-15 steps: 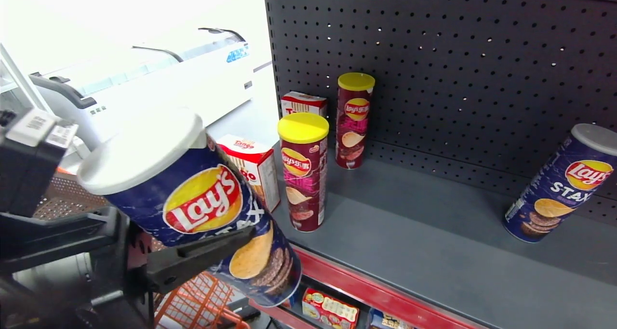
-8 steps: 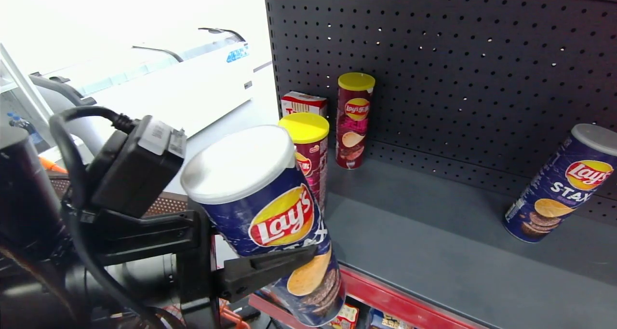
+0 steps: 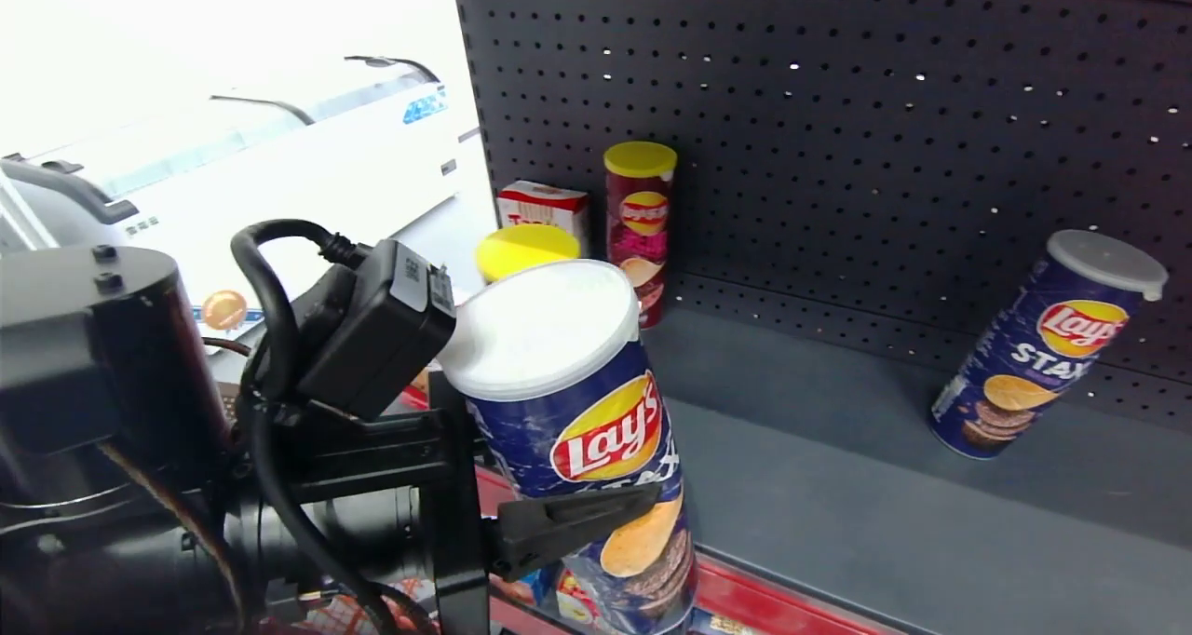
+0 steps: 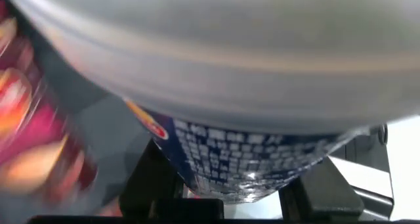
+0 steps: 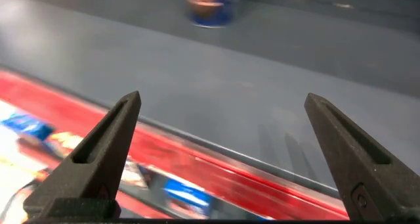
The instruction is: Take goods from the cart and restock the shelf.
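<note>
The left gripper (image 3: 596, 500) clasps a blue chip can (image 3: 577, 412) over the red front edge (image 3: 782, 609). Grey shelf floor (image 3: 838, 495) spreads between 2 yellow-lidded cans (image 3: 639, 225) and a leaning can (image 3: 1043, 346). The right gripper (image 5: 223, 152) gapes wide.

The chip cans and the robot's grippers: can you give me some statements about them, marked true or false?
1. The left gripper is shut on a blue can with a white lid. True.
2. The other blue can on the shelf stands upright. False: it is tilted, top toward the pegboard.
3. The right gripper grips a box. False: it is open and empty.
4. The maroon can at the back has a yellow lid. True.
</note>
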Available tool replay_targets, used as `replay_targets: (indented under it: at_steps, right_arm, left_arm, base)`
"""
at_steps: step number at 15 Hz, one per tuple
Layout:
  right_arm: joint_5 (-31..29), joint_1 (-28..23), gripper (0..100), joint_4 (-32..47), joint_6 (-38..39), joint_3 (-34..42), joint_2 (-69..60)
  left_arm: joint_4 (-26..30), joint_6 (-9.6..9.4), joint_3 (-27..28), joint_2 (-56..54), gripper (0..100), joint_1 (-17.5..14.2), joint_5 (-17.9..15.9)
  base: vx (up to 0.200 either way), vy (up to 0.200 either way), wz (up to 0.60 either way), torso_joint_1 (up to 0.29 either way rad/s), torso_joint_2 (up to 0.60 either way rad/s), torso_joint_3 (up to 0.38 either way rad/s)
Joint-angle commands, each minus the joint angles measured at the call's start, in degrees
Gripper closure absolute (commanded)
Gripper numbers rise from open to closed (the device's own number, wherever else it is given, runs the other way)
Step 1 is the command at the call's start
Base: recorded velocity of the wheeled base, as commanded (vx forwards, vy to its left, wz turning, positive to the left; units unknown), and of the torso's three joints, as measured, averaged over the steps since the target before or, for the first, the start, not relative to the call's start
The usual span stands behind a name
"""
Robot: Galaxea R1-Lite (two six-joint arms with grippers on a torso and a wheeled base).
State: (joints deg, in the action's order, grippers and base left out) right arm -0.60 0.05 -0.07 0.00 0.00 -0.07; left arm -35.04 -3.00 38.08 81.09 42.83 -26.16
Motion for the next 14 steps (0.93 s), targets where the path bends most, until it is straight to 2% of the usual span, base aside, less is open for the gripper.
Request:
replay_targets:
  at_steps: [1,5,14]
  right_arm:
    - [0.0,0.0,0,-0.1,0.0,0.0,0.1]
    - [0.0,0.0,0,-0.1,0.0,0.0,0.1]
    - [0.0,0.0,0,-0.1,0.0,0.0,0.1]
  left_arm:
    - [0.1,0.01,0.6,0.6,100,0.0,0.0]
    - [0.1,0.01,0.6,0.6,100,-0.5,0.0]
    - [-0.1,0.01,0.5,0.4,100,-0.8,0.1]
  base:
    - [0.000,0.000,-0.60,0.007,0.01,0.002]
    - [0.000,0.000,-0.60,0.004,0.00,0.002]
    - [0.000,0.000,0.00,0.000,0.00,0.000]
